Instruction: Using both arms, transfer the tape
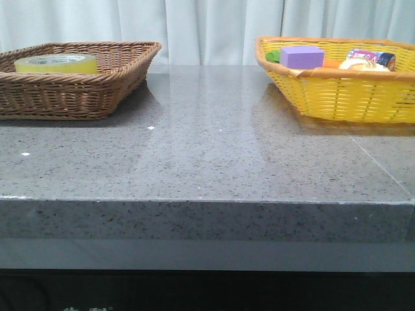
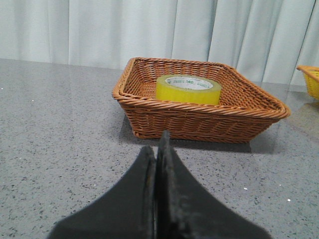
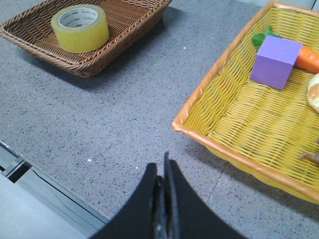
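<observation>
Translucent yellow packing tape roll [image 1: 56,63] lies flat in brown woven wicker basket [image 1: 97,91], left on grey stone table [image 1: 207,155]. My left pincer [image 2: 157,149] clenched, empty; right pincer [image 3: 163,172] clenched, empty. Yellow wicker basket [image 1: 337,97] holds purple block [image 1: 302,56].

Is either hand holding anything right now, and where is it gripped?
Nothing is held. Both the left hand and right hand are shut and empty over the table; the tape lies untouched in the brown basket.
</observation>
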`<state>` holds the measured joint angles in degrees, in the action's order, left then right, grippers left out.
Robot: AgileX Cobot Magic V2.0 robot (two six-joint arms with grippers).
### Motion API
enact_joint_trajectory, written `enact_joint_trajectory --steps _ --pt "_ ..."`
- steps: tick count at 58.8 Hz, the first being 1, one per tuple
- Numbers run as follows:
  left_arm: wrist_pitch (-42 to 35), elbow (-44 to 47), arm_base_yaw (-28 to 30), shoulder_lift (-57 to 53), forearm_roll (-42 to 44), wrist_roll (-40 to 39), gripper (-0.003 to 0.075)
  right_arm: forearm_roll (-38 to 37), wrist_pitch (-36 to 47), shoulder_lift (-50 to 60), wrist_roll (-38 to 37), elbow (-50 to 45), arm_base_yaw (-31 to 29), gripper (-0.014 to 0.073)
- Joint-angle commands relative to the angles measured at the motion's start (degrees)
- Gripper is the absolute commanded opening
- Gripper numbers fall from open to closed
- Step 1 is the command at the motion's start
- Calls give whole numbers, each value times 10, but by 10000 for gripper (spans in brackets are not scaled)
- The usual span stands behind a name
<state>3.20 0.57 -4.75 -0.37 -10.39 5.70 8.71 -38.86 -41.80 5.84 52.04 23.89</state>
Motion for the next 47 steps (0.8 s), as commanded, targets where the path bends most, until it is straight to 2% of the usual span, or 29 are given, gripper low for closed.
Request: enact_joint_trajectory --steps 1,8,10,23,28,47 --pt "-49 21 1 -10 -3 -13 -20 -2 36 1 2 15 -2 -68" --pt "-49 21 1 -10 100 -116 -20 -2 36 1 2 15 -2 -68" --pt "-49 21 1 -10 104 -121 -20 -2 36 1 2 15 -2 -68" --pt "-48 21 1 -10 95 -99 -20 -2 36 1 2 15 -2 -68" --pt "-48 21 1 -10 59 -57 -20 -2 36 1 2 15 -2 -68" --pt "-48 21 1 -10 52 -57 -20 -2 36 1 2 15 -2 -68"
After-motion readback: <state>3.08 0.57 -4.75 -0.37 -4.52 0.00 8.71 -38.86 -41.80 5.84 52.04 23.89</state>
